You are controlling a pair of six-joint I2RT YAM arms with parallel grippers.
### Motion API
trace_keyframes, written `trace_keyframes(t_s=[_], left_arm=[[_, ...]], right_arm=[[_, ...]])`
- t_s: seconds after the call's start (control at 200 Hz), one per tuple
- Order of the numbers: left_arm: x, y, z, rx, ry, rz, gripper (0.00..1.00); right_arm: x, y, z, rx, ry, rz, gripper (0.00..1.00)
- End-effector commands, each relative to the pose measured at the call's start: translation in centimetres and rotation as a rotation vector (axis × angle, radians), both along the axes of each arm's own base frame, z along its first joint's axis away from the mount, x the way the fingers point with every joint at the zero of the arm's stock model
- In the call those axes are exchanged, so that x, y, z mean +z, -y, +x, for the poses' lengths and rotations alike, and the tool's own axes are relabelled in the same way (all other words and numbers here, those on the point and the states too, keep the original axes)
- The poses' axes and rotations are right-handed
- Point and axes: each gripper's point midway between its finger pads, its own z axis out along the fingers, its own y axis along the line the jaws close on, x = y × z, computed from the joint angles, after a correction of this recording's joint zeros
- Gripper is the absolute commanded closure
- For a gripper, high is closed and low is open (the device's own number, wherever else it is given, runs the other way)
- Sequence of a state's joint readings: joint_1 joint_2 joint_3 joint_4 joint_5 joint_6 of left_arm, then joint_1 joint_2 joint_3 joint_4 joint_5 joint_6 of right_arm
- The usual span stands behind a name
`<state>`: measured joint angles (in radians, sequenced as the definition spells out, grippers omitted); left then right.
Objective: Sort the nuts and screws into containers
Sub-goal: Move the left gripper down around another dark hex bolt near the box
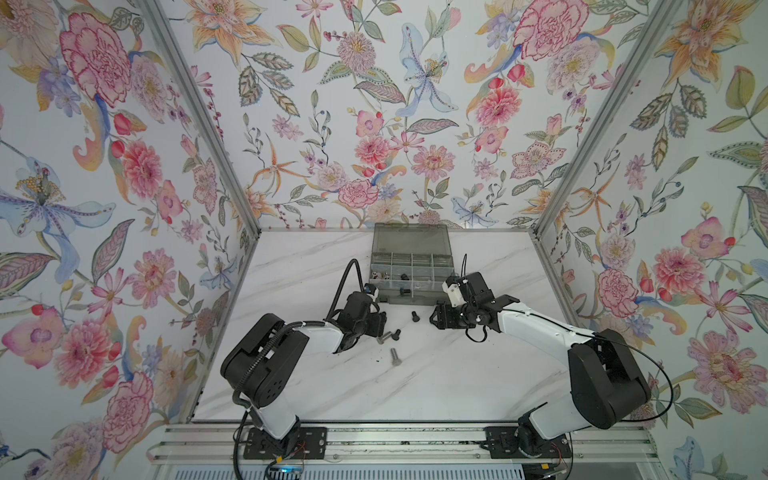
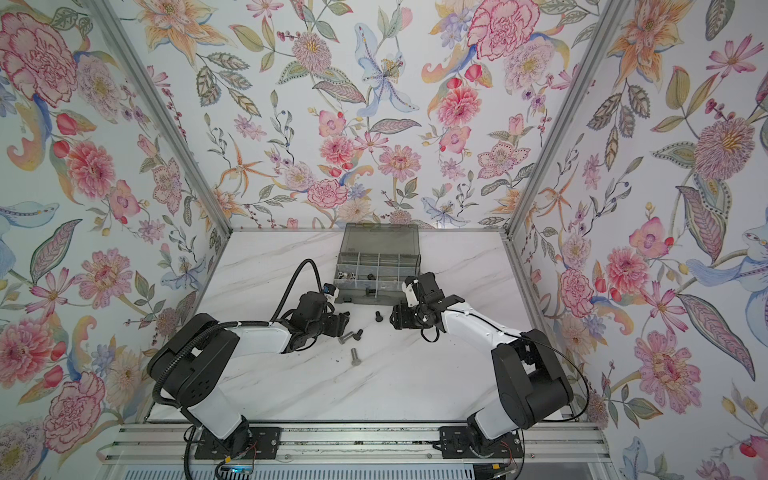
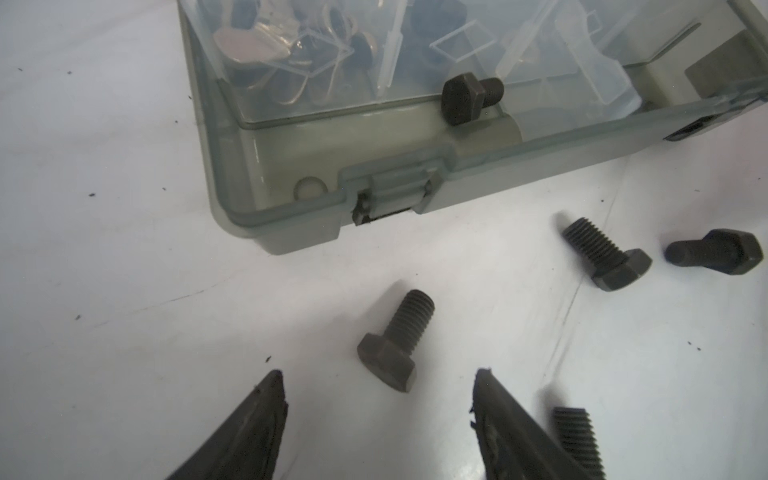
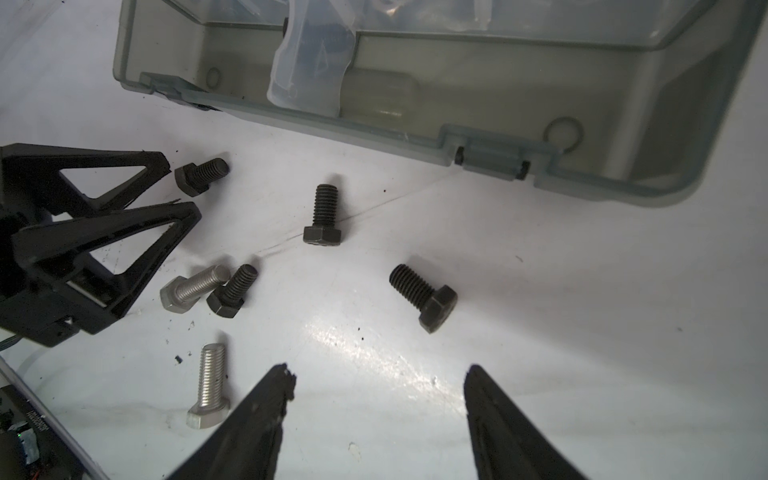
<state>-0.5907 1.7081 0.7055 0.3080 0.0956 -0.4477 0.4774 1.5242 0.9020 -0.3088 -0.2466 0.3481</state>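
Where the left claw point(image 3: 380, 374) stands: low over the white marble-patterned tabletop point(image 1: 457, 374), jaws apart, gripping nothing.
Just ahead of its tips: a short black hex-head screw point(image 3: 392, 340) lies flat on the table, head toward the claw.
Beside one finger: a threaded shank point(image 3: 577, 440), partly hidden, its colour unclear in the left wrist view.
Right claw point(image 4: 379, 370): also low over the table, jaws spread, nothing between them.
Ahead of the right claw: a nearer black screw point(image 4: 424, 297) and a farther black screw point(image 4: 322, 216) lie apart from each other.
Touching pair: a long silver hex-head screw point(image 4: 193, 289) lies against a dark screw point(image 4: 232, 291), close to the left claw's fingers.
Lone silver screw point(image 4: 210, 386): by itself on the table, apart from the pair.
Containers: a translucent smoky-grey plastic organizer box point(image 1: 390, 297) sits beyond both claws toward the back wall. Its hinged lid point(image 1: 411, 241) stands up behind the cells.
Inside the box: silver wing nuts point(image 3: 249, 45) fill a corner cell. A boxed black screw point(image 3: 469, 95) rests near the front edge, though which cell is unclear.
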Motion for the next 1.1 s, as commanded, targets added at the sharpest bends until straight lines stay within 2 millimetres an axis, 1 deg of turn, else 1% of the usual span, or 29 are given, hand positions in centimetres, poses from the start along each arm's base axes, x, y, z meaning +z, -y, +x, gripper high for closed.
trace_keyframes(t_s=[0.0, 0.205, 0.355, 0.535, 0.666, 0.781, 0.911, 1.056, 1.096], left_arm=[[-0.7, 0.1, 0.3, -0.015, 0.005, 0.053, 0.27], [-2.2, -0.9, 0.4, 0.001, -0.03, 0.141, 0.27], [-2.5, -0.7, 0.2, -0.01, -0.04, 0.143, 0.3], [-2.6, -0.1, -0.1, -0.038, -0.038, 0.142, 0.43], [-2.6, 0.9, -0.4, -0.076, -0.035, 0.1, 0.46], [-3.0, 1.0, -0.4, -0.079, -0.042, 0.102, 0.48], [-3.1, 1.2, -0.4, -0.087, -0.046, 0.106, 0.53], [-3.3, 1.1, -0.6, -0.088, -0.053, 0.106, 0.63], [-3.2, 1.1, -0.7, -0.086, -0.054, 0.104, 0.69]], right_arm=[[0.0, 0.0, 0.0, 0.003, 0.005, -0.003, 0.31], [-0.1, 0.1, -0.1, 0.0, 0.001, -0.005, 0.3], [-0.1, 0.2, -0.1, -0.001, 0.003, -0.005, 0.3], [0.0, 0.2, -0.1, -0.003, 0.006, -0.003, 0.3], [-0.1, 0.2, -0.2, -0.003, 0.003, -0.004, 0.3], [0.0, 0.2, -0.2, -0.002, 0.004, -0.005, 0.3], [0.0, 0.3, -0.2, -0.005, 0.006, -0.005, 0.3], [0.1, 0.4, -0.2, -0.006, 0.009, -0.006, 0.3], [0.1, 0.3, -0.2, -0.005, 0.008, -0.003, 0.3]])
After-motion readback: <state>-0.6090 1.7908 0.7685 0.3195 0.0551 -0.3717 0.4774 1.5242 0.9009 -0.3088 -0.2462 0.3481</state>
